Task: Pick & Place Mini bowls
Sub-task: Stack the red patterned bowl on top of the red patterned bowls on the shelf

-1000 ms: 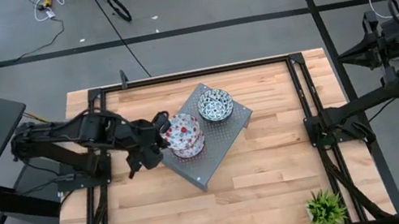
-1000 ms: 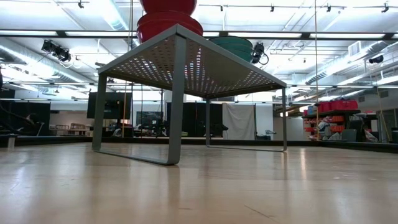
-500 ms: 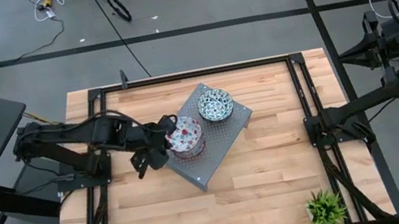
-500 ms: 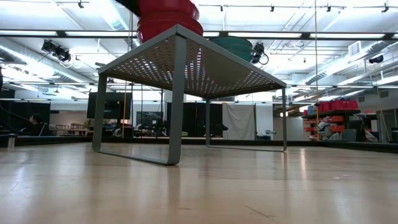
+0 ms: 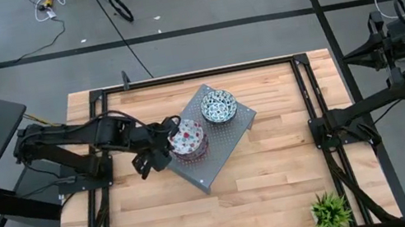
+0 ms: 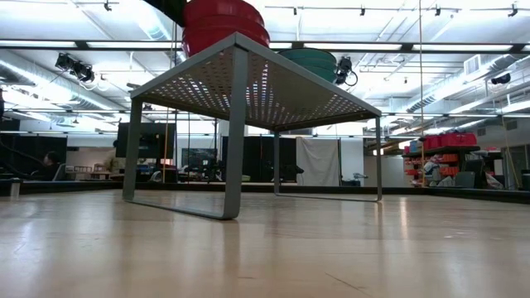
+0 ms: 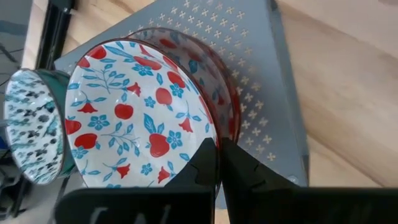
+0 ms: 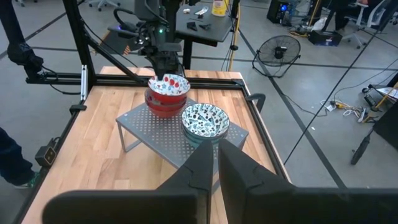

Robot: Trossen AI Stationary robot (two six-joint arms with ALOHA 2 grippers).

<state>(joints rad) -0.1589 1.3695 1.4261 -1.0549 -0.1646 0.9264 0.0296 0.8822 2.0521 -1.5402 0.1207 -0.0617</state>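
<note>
L gripper is pinching the rim of the top red-patterned bowl, which sits on the red stack at the near-left part of the grey perforated stand, prob. so it nests squarely before release. The teal-patterned bowls sit stacked just beside it on the same stand; colours look sorted per stack, tho the exact count in each is hard to tell. R gripper, fingers pressed together and holding nothing, waits off the table's right edge.
</note>
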